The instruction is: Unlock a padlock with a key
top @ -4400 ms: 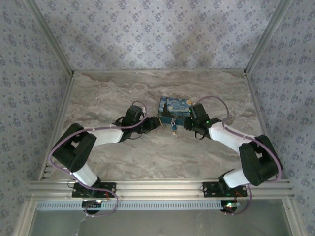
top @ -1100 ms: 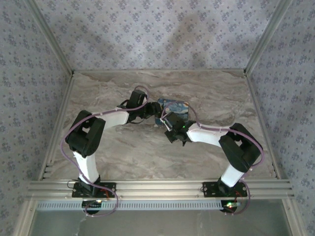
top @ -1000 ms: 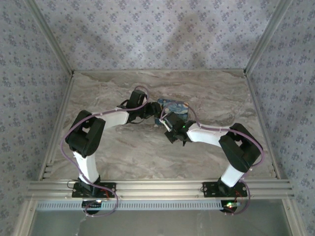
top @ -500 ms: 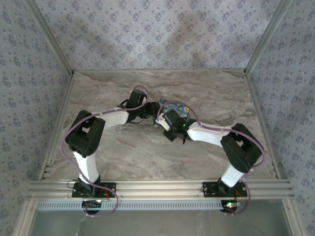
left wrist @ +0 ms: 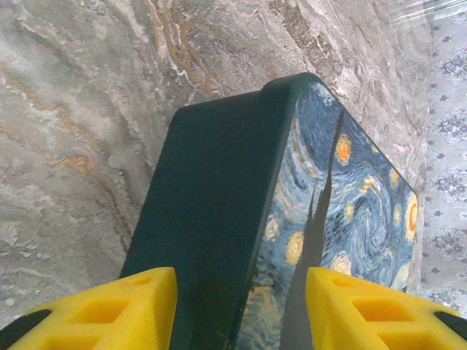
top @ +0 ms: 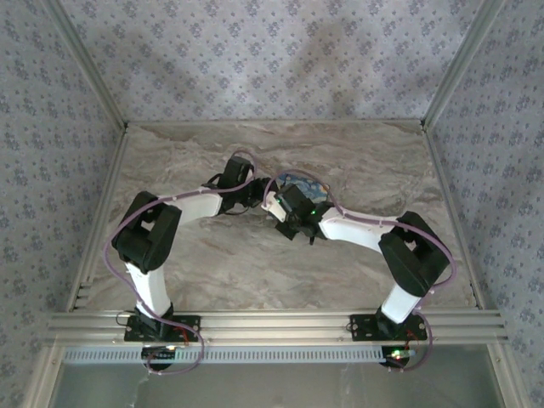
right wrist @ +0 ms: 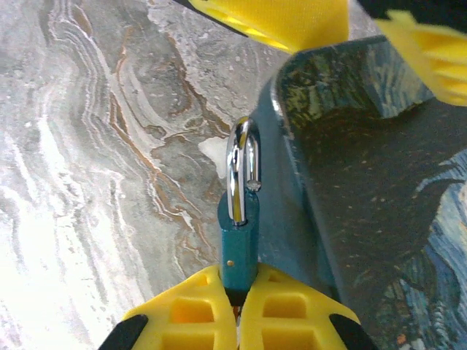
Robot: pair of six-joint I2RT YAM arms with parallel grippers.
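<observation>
Both arms reach inward from their bases and meet near mid-counter. The left arm (top: 183,208) rises to a bent elbow and stretches its forearm rightward. The right arm (top: 357,229) folds at its elbow and runs its forearm leftward. The left end effector (left wrist: 241,306) has its yellow pads (left wrist: 95,310) partway apart, open over the edge of the box (left wrist: 219,219). The right end effector (right wrist: 239,306) is nearly closed, pinching the key at the bottom of the padlock (right wrist: 237,248).

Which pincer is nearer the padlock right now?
Right. The right pincer is closed against the bottom of the padlock, touching it; the left pincer is partway open at the painted box beside it.
</observation>
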